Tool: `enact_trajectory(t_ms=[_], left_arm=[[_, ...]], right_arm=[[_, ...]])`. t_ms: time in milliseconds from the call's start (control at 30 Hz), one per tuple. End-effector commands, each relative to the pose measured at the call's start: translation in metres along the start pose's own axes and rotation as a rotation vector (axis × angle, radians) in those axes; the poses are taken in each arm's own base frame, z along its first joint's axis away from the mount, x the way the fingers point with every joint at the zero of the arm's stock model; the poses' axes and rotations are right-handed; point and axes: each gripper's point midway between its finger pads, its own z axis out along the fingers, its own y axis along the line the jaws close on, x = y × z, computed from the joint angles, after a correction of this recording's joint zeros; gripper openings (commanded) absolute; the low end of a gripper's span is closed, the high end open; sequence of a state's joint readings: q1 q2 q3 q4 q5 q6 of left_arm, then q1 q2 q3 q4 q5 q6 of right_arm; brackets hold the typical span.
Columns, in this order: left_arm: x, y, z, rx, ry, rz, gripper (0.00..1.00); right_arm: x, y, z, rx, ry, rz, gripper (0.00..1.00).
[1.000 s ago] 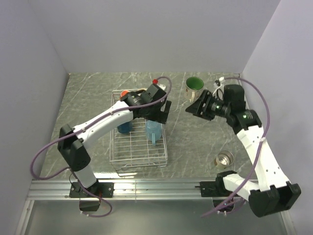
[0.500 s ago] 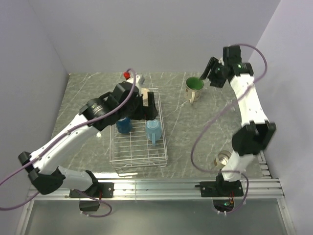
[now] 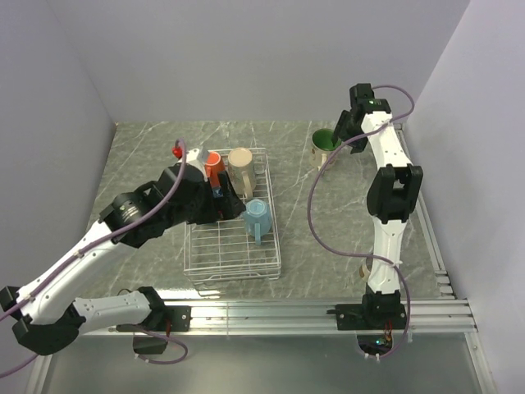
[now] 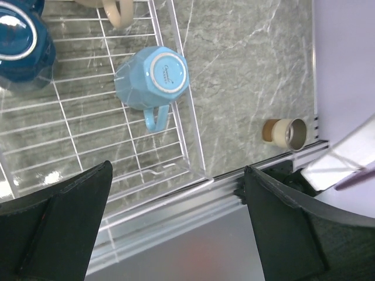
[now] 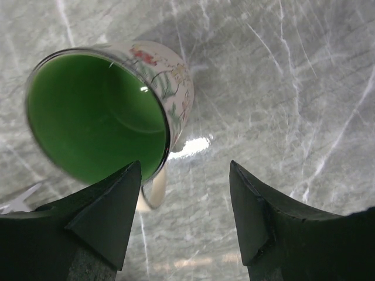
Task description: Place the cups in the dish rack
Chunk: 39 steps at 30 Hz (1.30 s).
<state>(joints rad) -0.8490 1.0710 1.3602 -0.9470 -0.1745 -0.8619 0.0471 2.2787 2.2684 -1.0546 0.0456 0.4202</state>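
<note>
From above, the right arm stretches tall toward the back, right pincer (image 3: 341, 125) over the cream mug (image 3: 326, 142), which stands on the tabletop (image 3: 148, 156) well apart from the dish rack (image 3: 230, 246). The left arm crouches over the rack.

Left wrist: left pincer (image 4: 176, 170) spread, empty, above an upturned light blue mug (image 4: 153, 76).

Right wrist: jaws spread, nothing gripped. The mug looks glazed, stiff, probably slippery and breakable; I'd pinch its wall at the rim.

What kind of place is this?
Probably a robot test cell, not a real kitchen: plain walls box in a marble-look table, the left arm and right arm are bolted to a metal rail, and a dish rack holds a light blue mug.
</note>
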Motion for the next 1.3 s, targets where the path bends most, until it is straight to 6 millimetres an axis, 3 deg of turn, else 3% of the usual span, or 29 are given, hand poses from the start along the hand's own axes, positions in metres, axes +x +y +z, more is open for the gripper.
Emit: enact_trajectory(t_ms=[0,300,400,467,500,567,700,833,1000,1033,1100,1167,1200,1233,1267], left_arm=[[-0.001,0.003,-0.014,0.008,-0.032,-0.083,0.99],[0.005,0.019,-0.039,0.012,-0.058,-0.152,0.99],[0.006,0.021,-0.046,0.018,-0.063,-0.164,0.99],[0.006,0.02,-0.05,0.033,-0.061,-0.166,0.99],[0.007,0.02,-0.051,0.035,-0.06,-0.166,1.0],[0.007,0.018,-0.054,0.052,-0.056,-0.157,0.99],[0.007,0.014,-0.057,0.069,-0.044,-0.13,0.99],[0.004,0.007,-0.062,0.098,-0.045,-0.106,0.99],[-0.002,-0.003,-0.067,0.159,-0.068,-0.065,0.99],[-0.004,-0.006,-0.069,0.183,-0.08,-0.061,0.99],[-0.014,-0.017,-0.075,0.253,-0.131,-0.054,0.99],[-0.021,-0.024,-0.087,0.334,-0.189,-0.057,0.99],[-0.033,-0.038,-0.096,0.414,-0.248,-0.068,0.99],[-0.031,-0.04,-0.101,0.458,-0.26,-0.063,0.99],[-0.033,-0.046,-0.105,0.498,-0.279,-0.049,0.99]], right_arm=[[-0.011,0.0,0.015,0.003,-0.036,-0.002,0.68],[0.016,0.011,0.044,-0.014,0.03,0.016,0.62],[0.025,0.016,0.046,-0.018,0.045,0.009,0.42],[0.03,0.017,0.045,-0.021,0.053,0.012,0.17],[0.031,0.019,0.044,-0.026,0.047,0.014,0.1],[0.038,0.018,0.043,-0.034,0.064,0.029,0.0],[0.046,0.021,0.035,-0.058,0.081,0.048,0.0],[0.038,0.026,0.004,-0.102,0.035,0.081,0.0],[0.015,0.039,-0.075,-0.225,-0.061,0.131,0.0],[0.011,0.049,-0.105,-0.299,-0.084,0.136,0.0],[0.017,0.06,-0.129,-0.389,-0.085,0.161,0.0],[0.029,0.067,-0.168,-0.504,-0.084,0.168,0.0],[0.028,0.072,-0.183,-0.556,-0.109,0.172,0.0],[0.03,0.076,-0.221,-0.642,-0.15,0.189,0.0],[0.048,0.081,-0.227,-0.71,-0.097,0.192,0.0]])
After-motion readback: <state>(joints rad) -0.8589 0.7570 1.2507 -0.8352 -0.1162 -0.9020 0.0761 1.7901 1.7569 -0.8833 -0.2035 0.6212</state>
